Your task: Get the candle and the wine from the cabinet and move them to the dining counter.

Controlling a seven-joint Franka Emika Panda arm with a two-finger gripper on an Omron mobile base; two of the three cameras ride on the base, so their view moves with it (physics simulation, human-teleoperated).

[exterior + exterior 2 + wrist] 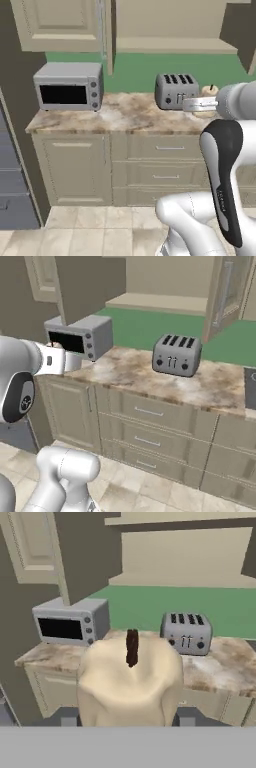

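The claw [129, 724] grips a squat, cream, waxy candle [129, 682]; its dark wick stands upright.

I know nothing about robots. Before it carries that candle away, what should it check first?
1. Candle gripped between the fingers: ok, it sits snugly between them.
2. Candle upright, wick on top: ok.
3. Candle clear of the cabinet shelf: ok, it hangs lower, in front of the worktop.
4. Toaster and toaster oven out of the way: ok, both stand back on the worktop.
5. Where the wine is: cannot tell.
6. Free path to the dining counter: cannot tell.
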